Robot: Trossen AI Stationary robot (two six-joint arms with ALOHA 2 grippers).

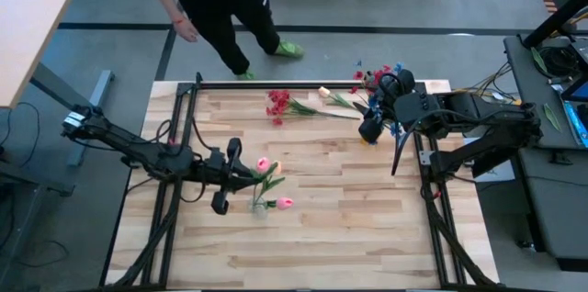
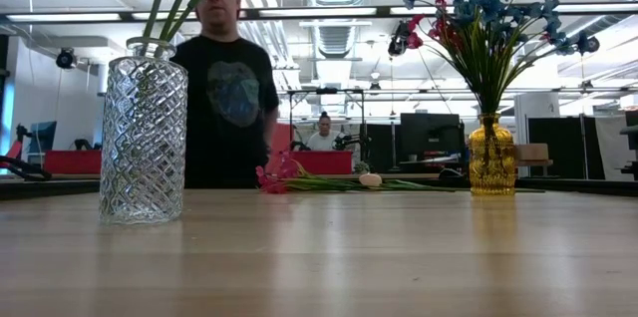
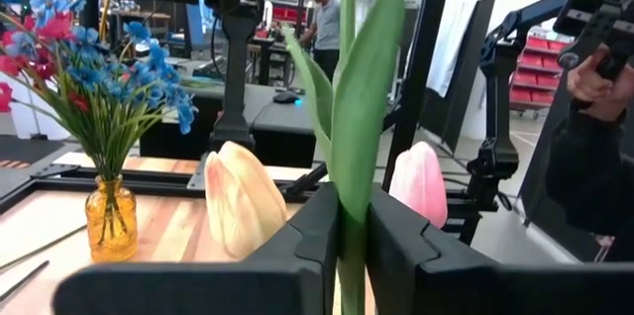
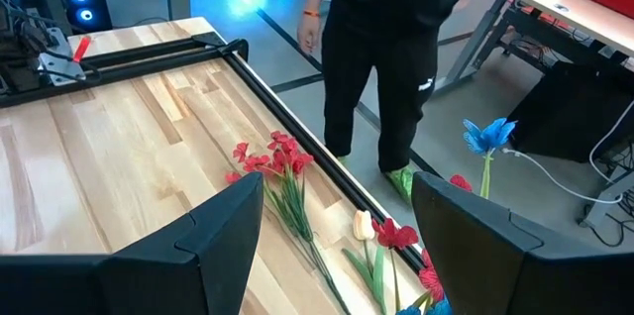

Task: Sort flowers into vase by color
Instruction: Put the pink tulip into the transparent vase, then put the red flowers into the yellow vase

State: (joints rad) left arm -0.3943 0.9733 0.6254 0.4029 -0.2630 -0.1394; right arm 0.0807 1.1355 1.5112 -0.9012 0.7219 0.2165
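A clear cut-glass vase [image 1: 260,206] [image 2: 143,138] stands at mid-table with green stems reaching down into it. My left gripper [image 1: 241,178] [image 3: 354,246] is above it, shut on an upright tulip stem. A peach bud [image 3: 241,199] and a pink bud [image 3: 420,182] show just behind the fingers. A yellow vase [image 2: 491,158] [image 3: 109,219] with blue and red flowers stands at the far right. My right gripper [image 1: 369,131] [image 4: 337,246] is open and empty beside that vase. Red flowers [image 1: 278,104] [image 4: 275,159] and a cream tulip [image 1: 323,93] [image 4: 364,224] lie on the table at the far edge. My left gripper pinches the tulip's green stem and leaf [image 3: 352,191] between its two fingers, well below the bud. The fingers come level from the table's left and lie across the stem. The stem stands upright in the hold, above the clear vase.
A person in black stands just beyond the table's far edge [image 1: 216,7] [image 4: 396,57]. A black rail [image 1: 276,84] runs along the far edge. More red flowers [image 4: 396,234] and blue ones [image 4: 490,137] are in the yellow vase.
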